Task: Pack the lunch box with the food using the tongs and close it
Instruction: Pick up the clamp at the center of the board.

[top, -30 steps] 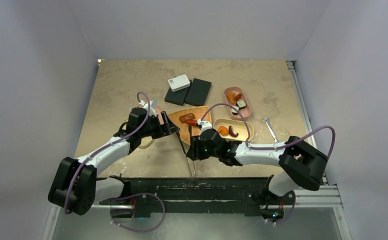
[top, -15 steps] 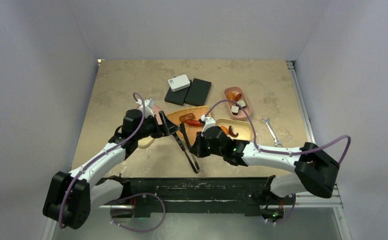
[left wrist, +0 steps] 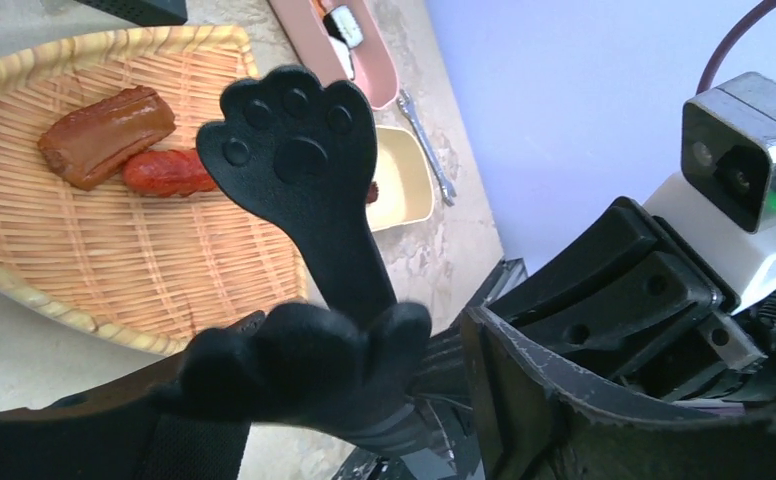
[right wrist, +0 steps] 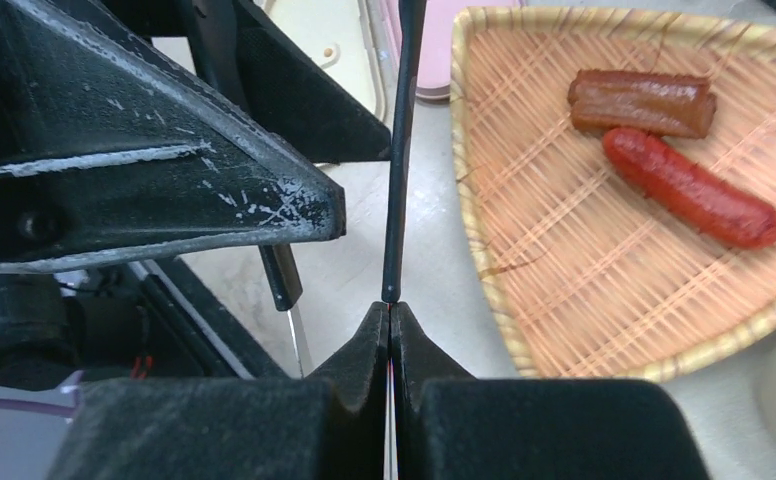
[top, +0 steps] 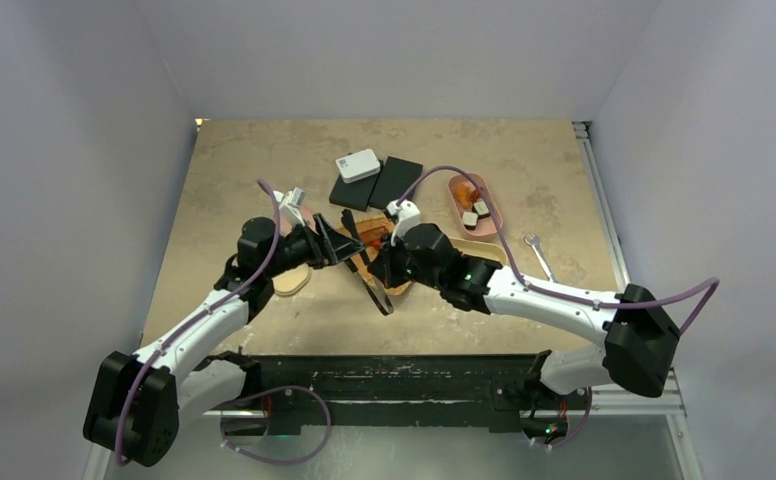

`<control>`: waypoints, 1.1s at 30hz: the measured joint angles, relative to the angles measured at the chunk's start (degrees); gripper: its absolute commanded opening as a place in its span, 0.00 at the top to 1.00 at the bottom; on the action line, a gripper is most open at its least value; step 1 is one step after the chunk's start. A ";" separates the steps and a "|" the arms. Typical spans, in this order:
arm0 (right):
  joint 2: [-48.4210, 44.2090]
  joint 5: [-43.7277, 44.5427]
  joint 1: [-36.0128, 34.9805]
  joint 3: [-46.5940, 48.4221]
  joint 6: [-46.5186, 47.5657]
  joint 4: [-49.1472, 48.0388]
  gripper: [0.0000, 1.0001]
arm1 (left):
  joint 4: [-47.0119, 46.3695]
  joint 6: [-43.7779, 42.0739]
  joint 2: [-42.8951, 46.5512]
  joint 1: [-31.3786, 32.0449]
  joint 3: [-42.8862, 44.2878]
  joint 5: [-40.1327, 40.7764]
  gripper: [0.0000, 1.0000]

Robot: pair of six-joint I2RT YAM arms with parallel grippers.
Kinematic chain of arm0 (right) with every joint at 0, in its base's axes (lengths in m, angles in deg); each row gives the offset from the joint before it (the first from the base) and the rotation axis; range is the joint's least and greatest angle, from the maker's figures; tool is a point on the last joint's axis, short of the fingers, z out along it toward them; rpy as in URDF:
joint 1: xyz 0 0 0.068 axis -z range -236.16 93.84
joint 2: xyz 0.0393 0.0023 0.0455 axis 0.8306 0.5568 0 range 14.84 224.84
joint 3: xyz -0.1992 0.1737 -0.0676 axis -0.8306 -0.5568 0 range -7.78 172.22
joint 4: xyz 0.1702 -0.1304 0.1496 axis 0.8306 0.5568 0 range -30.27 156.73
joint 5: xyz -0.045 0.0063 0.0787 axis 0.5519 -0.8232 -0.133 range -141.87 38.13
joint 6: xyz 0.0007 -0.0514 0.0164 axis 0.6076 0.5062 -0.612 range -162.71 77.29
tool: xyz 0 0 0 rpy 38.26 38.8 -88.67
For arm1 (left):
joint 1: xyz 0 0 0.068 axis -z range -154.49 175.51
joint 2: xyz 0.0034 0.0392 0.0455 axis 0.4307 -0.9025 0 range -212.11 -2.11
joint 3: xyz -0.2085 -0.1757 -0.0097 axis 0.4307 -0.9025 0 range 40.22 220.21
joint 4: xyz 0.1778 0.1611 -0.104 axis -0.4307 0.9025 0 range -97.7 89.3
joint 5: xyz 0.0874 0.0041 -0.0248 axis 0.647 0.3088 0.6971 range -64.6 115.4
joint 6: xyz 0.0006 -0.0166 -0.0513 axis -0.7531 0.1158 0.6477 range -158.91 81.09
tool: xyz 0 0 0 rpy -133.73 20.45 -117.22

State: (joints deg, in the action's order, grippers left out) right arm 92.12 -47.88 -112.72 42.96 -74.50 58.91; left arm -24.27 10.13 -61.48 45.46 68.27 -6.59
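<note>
A mottled tan surface point(top: 224, 180) lies between pale walls point(top: 384, 50). One wicker tray point(left wrist: 114, 250) carries two food pieces point(left wrist: 104, 135). The left pincer point(top: 336, 245) holds the single tongs point(left wrist: 299, 150) wide, and the right pincer point(right wrist: 391, 318) pinches them shut.

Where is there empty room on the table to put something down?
Free: the far strip behind the white box and black boxes; the left side beyond the left arm; the near strip in front of the tongs. Crowded: the middle, where the left hand and right hand meet at the tray, and right of it, by the pink box and wrench.
</note>
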 measured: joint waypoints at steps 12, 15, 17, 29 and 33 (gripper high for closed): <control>2.89 2.93 0.00 1.99 6.82 0.22 1.00 | -8.92 13.64 -0.92 0.00 -3.58 2.32 0.57; 2.91 2.95 -0.04 2.03 9.29 -0.09 1.00 | -9.75 15.21 -1.68 0.00 -3.58 2.89 0.58; 2.91 2.95 -0.09 2.05 10.62 -0.09 1.00 | -10.25 16.09 -2.67 0.00 -3.58 3.15 0.58; 2.91 1.51 -1.07 2.05 14.21 -1.53 0.95 | -13.55 18.82 -5.66 0.02 -4.22 2.99 0.84; 2.86 1.38 -1.27 2.05 14.16 -2.45 0.88 | -14.99 19.91 -5.66 0.00 -4.55 3.10 1.00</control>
State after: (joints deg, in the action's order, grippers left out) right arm 94.98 -46.50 -113.99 45.02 -60.34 56.47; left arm -39.27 30.04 -67.14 45.46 63.72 -3.49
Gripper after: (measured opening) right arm 0.096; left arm 0.219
